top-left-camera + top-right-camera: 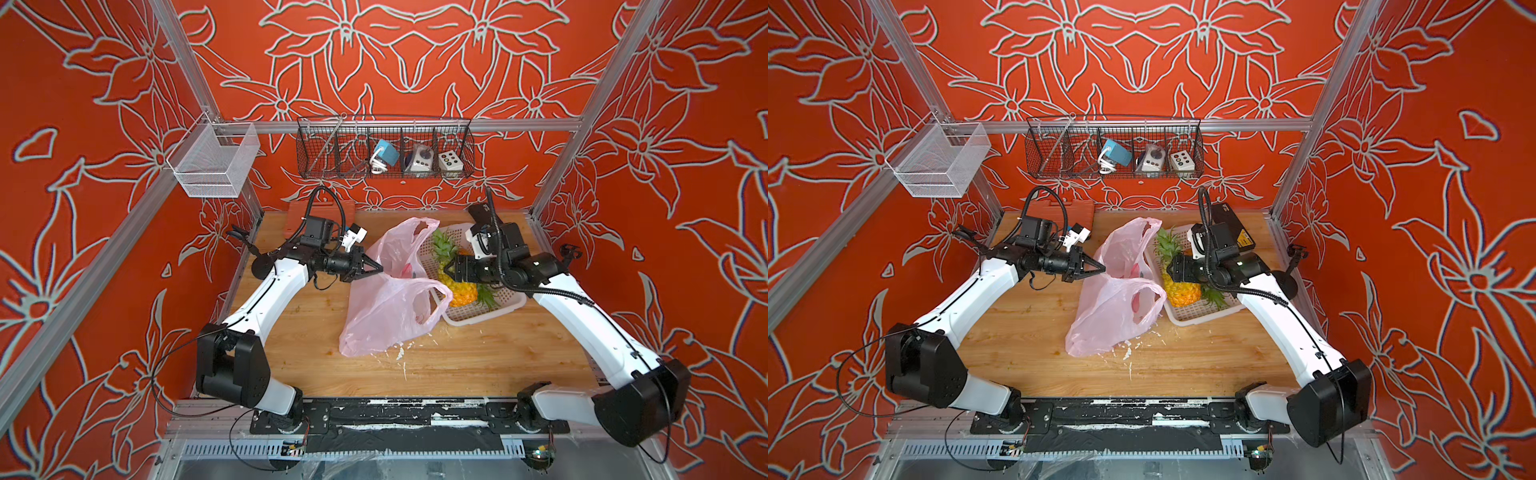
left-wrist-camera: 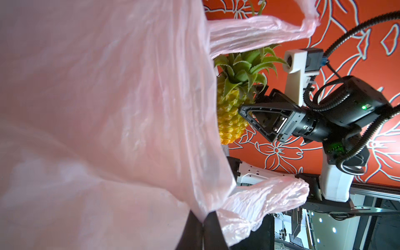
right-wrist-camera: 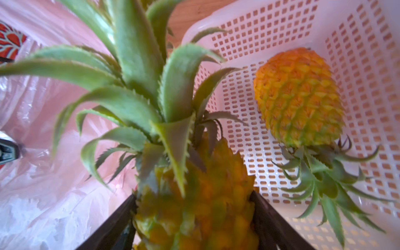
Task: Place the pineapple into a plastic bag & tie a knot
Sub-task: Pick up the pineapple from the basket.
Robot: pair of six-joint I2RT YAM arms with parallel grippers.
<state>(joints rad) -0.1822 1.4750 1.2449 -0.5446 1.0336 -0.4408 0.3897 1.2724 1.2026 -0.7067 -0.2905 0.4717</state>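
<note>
Right gripper clamps a yellow, green-crowned pineapple, just beside the thin pale-pink plastic bag whose rim the left gripper pinches shut.

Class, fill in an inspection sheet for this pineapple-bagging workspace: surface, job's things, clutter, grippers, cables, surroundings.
Surface: wooden tabletop, white scraps by the bag's near end.
Job's things: plastic bag lying open, handles untied; pineapple beside its mouth, over the white basket; second pineapple lying in that basket.
Clutter: red board and black box at the table's back edge.
Grippers: left gripper shut on the bag's rim; right gripper shut on the pineapple's body.
Cables: black hose arching over the left wrist; ribbed hose along the right arm; thin cable hanging by the left base.
Surroundings: red flowered walls, metal frame, wire rack holding small devices, white mesh basket.
</note>
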